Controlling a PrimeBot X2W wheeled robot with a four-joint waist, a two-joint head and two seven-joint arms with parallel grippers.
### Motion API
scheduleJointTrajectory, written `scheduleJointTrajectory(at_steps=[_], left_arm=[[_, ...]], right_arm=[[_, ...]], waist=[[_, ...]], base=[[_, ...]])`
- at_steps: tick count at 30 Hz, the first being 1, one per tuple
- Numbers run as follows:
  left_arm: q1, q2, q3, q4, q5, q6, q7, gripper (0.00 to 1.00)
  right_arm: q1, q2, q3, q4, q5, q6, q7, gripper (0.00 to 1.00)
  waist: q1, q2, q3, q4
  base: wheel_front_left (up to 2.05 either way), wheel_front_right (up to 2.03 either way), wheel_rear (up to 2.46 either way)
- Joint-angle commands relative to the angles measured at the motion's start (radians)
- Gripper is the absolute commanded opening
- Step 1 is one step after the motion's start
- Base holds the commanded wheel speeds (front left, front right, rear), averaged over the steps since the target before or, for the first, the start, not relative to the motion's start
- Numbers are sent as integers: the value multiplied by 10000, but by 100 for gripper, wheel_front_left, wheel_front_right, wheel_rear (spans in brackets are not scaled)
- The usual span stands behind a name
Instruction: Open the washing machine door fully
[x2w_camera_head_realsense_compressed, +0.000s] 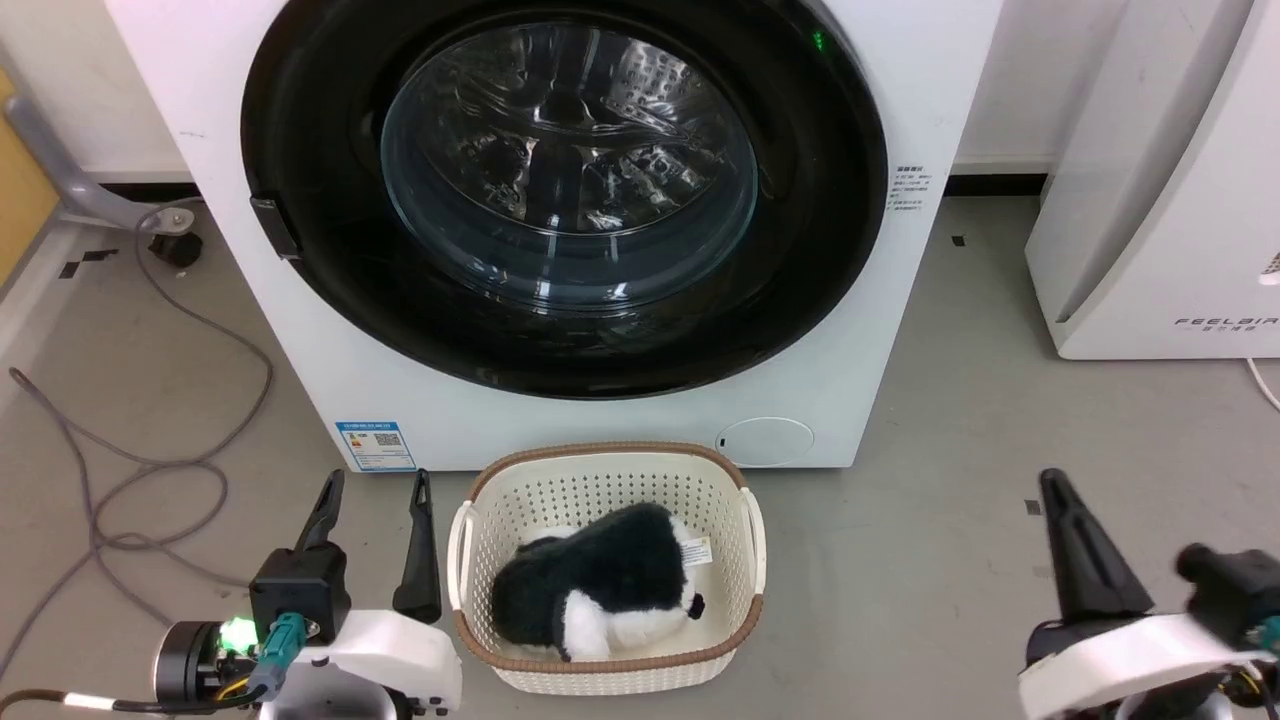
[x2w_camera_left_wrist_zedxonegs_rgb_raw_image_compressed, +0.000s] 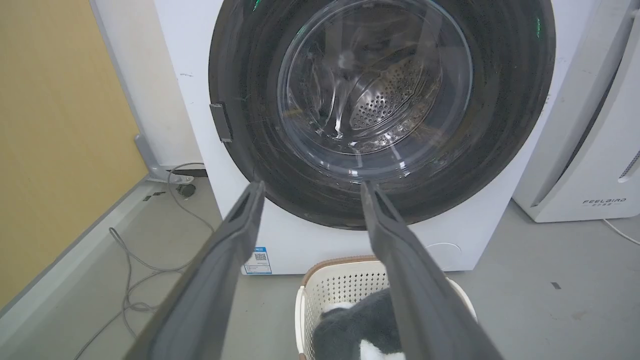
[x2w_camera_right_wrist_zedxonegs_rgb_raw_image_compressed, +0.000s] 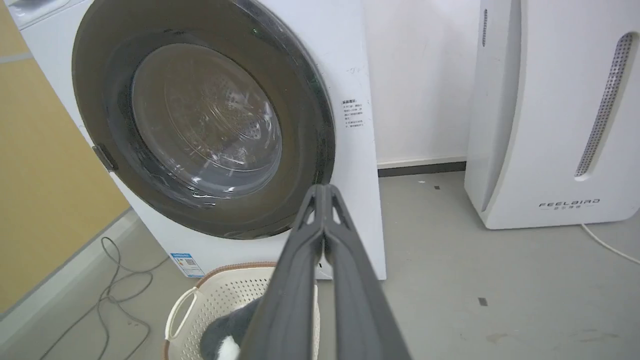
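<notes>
Low at the near edge of the head view, both end effectors are hanging over the floor with fingers pointing at the washing machine (x2w_camera_head_realsense_compressed: 900, 330). The left end effector (x2w_camera_head_realsense_compressed: 377, 480) is standing with its jaws spread wide and gripping nothing. The right end effector (x2w_camera_head_realsense_compressed: 1055, 490) is pressing its fingers together, also on nothing.

Between them a white basket (x2w_camera_head_realsense_compressed: 600, 455) is sitting on the floor just in front of the machine, holding a black-and-white plush toy (x2w_camera_head_realsense_compressed: 600, 590), probably waiting to be loaded once the drum is reachable.

The washing machine door (x2w_camera_head_realsense_compressed: 320, 300) is lying closed, flush against the white front, so the opening is not yet begun. Its small handle tab (x2w_camera_head_realsense_compressed: 275, 228) is sitting on the door's left edge. That puts the tab above and a little left of the left end effector, well apart from it and much farther from the right one. In the left wrist view the tab (x2w_camera_left_wrist_zedxonegs_rgb_raw_image_compressed: 221, 121) is appearing up and left of the parted fingers (x2w_camera_left_wrist_zedxonegs_rgb_raw_image_compressed: 245, 210), which likely explains the wide, ready spread on that side.
</notes>
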Motion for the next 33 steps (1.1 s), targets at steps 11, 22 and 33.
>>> scheduleJointTrajectory(at_steps=[11,22,33], left_arm=[[-397,4,-86,-150,-163,203,-308,100],[-1002,4,-166,-354,-272,328,-538,100],[-1691,4,-263,-599,-471,519,-788,100]], right_arm=[[-1290,0,-701,1327,3332,-3,-256,0],[-3439,-624,-1719,2734,6192,-4,537,0],[-6216,-1505,-1512,4126,7502,-5,400,0]], waist=[[0,0,417,61],[0,0,1394,279],[0,0,2621,642]], base=[[0,0,0],[0,0,0],[0,0,0]])
